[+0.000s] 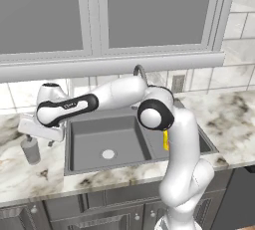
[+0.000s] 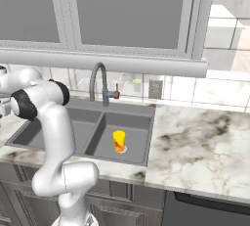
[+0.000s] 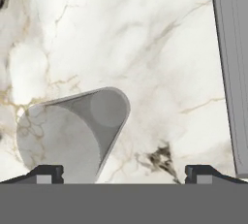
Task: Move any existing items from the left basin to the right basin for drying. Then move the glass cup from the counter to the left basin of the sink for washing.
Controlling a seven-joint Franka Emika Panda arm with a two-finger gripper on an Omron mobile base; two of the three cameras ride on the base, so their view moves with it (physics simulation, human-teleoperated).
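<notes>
1. The arm is reaching to the left over the counter, and the gripper is hanging above the glass cup, which is standing on the marble just left of the sink.
2. In the hand view, the fingers are standing wide apart, holding nothing; the glass cup is sitting near the left finger, not between both.
3. The left basin is showing its pale drain disc.
4. The yellow container is standing upright in the right basin, below the faucet.
</notes>
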